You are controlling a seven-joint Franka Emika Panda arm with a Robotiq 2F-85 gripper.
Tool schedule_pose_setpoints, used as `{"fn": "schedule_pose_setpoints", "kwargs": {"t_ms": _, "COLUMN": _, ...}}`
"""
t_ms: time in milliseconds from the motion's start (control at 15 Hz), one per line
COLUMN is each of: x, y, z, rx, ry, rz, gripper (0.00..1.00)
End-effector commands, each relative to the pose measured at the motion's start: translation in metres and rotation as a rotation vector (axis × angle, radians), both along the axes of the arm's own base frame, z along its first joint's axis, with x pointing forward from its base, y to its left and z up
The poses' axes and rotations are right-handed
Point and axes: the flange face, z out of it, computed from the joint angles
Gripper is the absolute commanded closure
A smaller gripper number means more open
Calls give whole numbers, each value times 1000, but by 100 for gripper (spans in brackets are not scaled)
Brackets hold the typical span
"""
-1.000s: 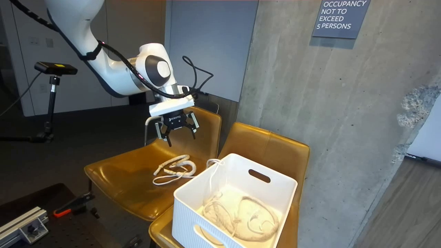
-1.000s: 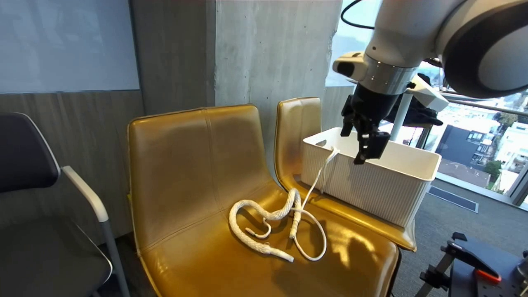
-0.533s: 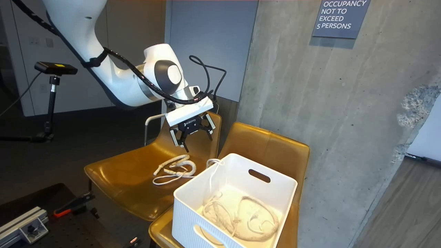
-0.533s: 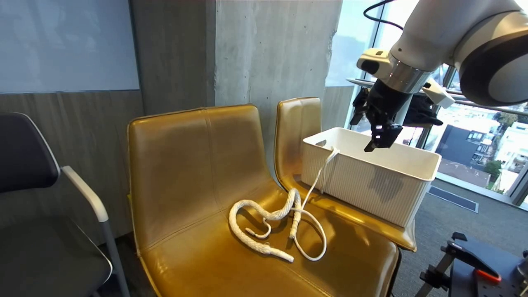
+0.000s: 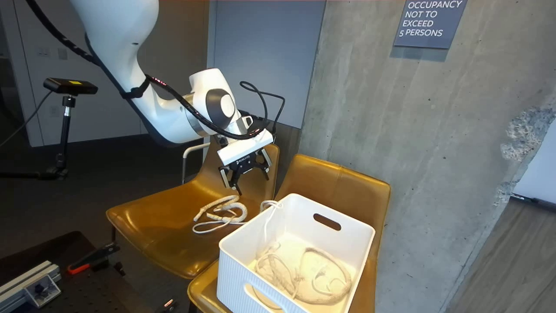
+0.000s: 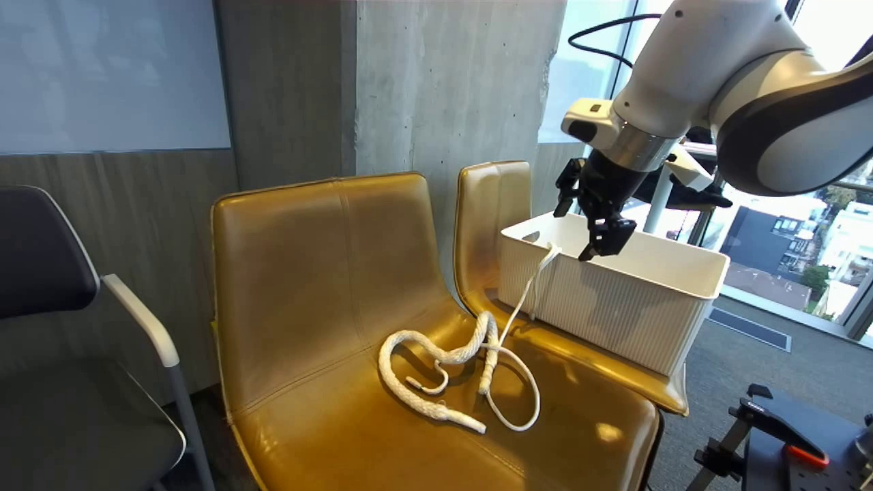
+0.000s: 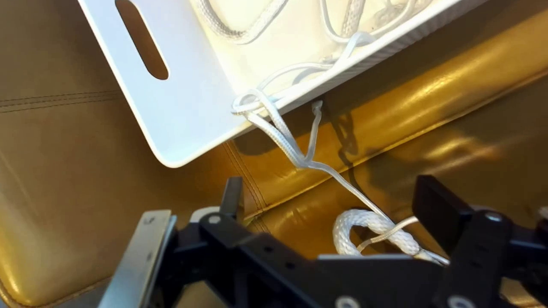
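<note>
Wrist view: jaws wide apart and empty, the gripper hung above the white rope, which ran from the chair seat to the bin, so lowering slowly, clear of its rim, seemed wise.

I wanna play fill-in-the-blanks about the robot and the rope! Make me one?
The gripper has its jaws ____ (open/shut).
The thick rope on the chair seat lies ____ (inside/outside) the white bin.
Side by side stand ____ brown chairs.
The wall sign says not to exceed ____ persons.

Missing words: open; outside; two; 5.
</note>
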Motion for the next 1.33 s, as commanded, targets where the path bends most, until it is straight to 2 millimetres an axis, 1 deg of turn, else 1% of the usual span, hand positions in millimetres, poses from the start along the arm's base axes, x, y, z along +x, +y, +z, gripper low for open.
{"fn": "schedule_pose_setpoints", "kwargs": {"t_ms": 0, "x": 19, "y": -2, "z": -13, "rx": -37, "ry": 4, "rz": 50, "gripper": 0}}
{"fn": "schedule_pose_setpoints", "kwargs": {"t_ms": 467, "x": 27, "y": 1, "z": -48, "rx": -88, "ry": 52, "rz": 106, "gripper": 0}}
{"fn": "schedule_pose_setpoints", "kwargs": {"t_ms": 600, "x": 28, "y": -4, "z": -54, "rx": -105, "ry": 61, "rz": 115, "gripper": 0}}
{"fn": "schedule_pose_setpoints", "kwargs": {"t_ms": 667, "x": 30, "y": -8, "z": -56, "rx": -113, "ry": 63, "rz": 117, "gripper": 3}}
{"fn": "schedule_pose_setpoints", "kwargs": {"t_ms": 733, "x": 31, "y": -11, "z": -57, "rx": -120, "ry": 64, "rz": 118, "gripper": 18}}
{"fn": "schedule_pose_setpoints", "kwargs": {"t_ms": 800, "x": 32, "y": -14, "z": -57, "rx": -124, "ry": 62, "rz": 117, "gripper": 28}}
{"fn": "schedule_pose_setpoints", "kwargs": {"t_ms": 867, "x": 33, "y": -16, "z": -56, "rx": -127, "ry": 60, "rz": 115, "gripper": 29}}
{"fn": "schedule_pose_setpoints", "kwargs": {"t_ms": 1067, "x": 36, "y": -22, "z": -56, "rx": -127, "ry": 55, "rz": 103, "gripper": 54}}
{"fn": "schedule_pose_setpoints", "kwargs": {"t_ms": 1200, "x": 35, "y": -24, "z": -55, "rx": -122, "ry": 54, "rz": 93, "gripper": 67}}
{"fn": "schedule_pose_setpoints", "kwargs": {"t_ms": 1267, "x": 35, "y": -26, "z": -55, "rx": -120, "ry": 55, "rz": 88, "gripper": 76}}
